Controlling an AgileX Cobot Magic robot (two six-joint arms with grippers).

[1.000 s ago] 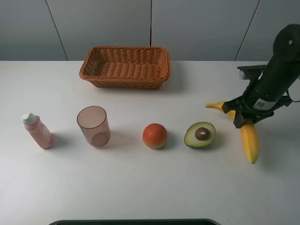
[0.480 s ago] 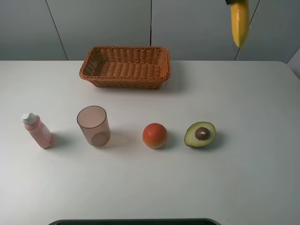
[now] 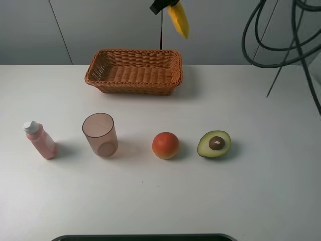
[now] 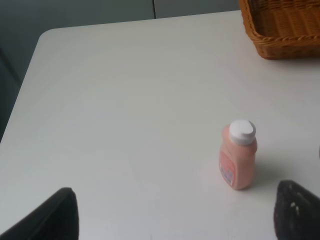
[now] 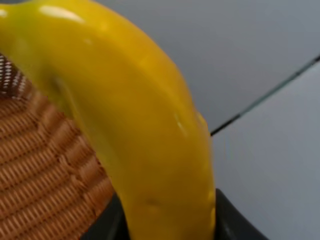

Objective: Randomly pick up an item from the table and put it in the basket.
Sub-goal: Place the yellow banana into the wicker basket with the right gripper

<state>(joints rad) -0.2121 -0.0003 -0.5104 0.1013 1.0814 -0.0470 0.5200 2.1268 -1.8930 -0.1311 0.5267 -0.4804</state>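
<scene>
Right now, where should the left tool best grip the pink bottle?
Probably across the pink body of the bottle, just below its white cap, coming down from above: it stands upright with nothing touching it.

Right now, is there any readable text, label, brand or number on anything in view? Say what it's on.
No text can be read.
Label patch on the side of the pink bottle: reddish print, too blurred to read in the left wrist view and too small in the exterior view.
No print is visible on the banana, basket, cup, orange-red fruit or avocado.
</scene>
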